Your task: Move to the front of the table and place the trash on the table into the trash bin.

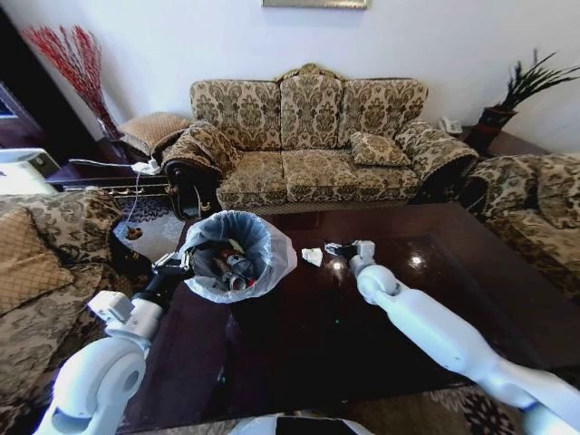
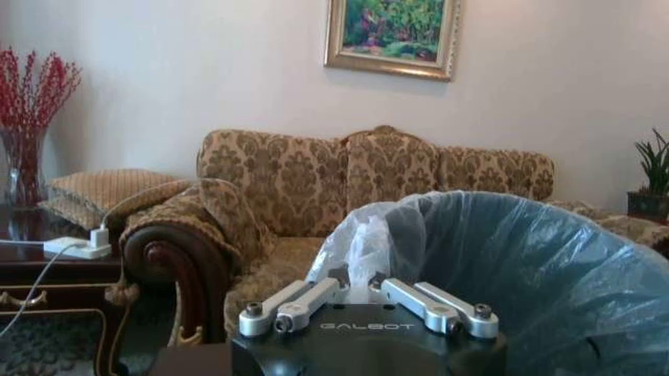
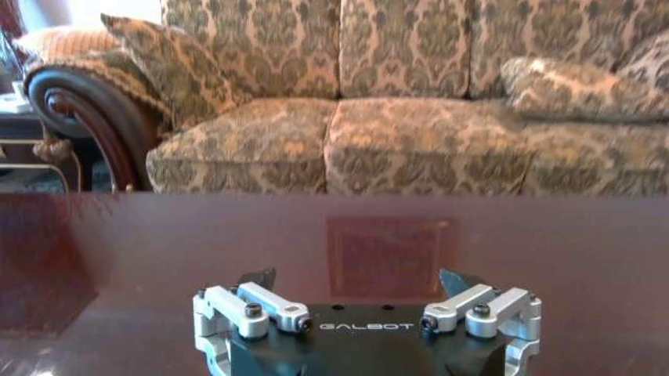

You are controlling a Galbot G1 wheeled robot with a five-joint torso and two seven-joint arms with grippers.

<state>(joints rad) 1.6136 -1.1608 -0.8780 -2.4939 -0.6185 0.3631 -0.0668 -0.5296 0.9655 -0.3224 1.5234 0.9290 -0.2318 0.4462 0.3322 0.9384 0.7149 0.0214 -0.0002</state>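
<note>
Table [image 1: 381,308]: dark, glossy reddish-brown top, fills centre and lower right of the head view; reflects light near its right side.

Bin [image 1: 237,256]: left of centre in the head view, at the table's left end. Round, dark, lined with a pale bluish translucent bag puffed out over the rim. Inside: a clear bottle [image 1: 237,265] with a red label and some dark and pale litter, not clear enough to sort. From the left wrist view the bag's blue-grey wall fills the lower right, crinkled white plastic at its near edge.

Tissue [image 1: 312,256]: small crumpled white piece on the table top, centre of the head view, between the bin and the right gripper, touching neither.

Left gripper [image 1: 188,263]: at the bin's left rim, arm coming up from the lower left. In the left wrist view the fingers are drawn close together on the bag's white edge, pinching it.

Right gripper [image 1: 337,248]: low over the table just right of the tissue, arm running in from the lower right. In the right wrist view [image 3: 361,280] the fingertips stand wide apart, bare table between them.

Sofa [image 1: 308,136]: patterned, across the upper middle, behind the table.
</note>
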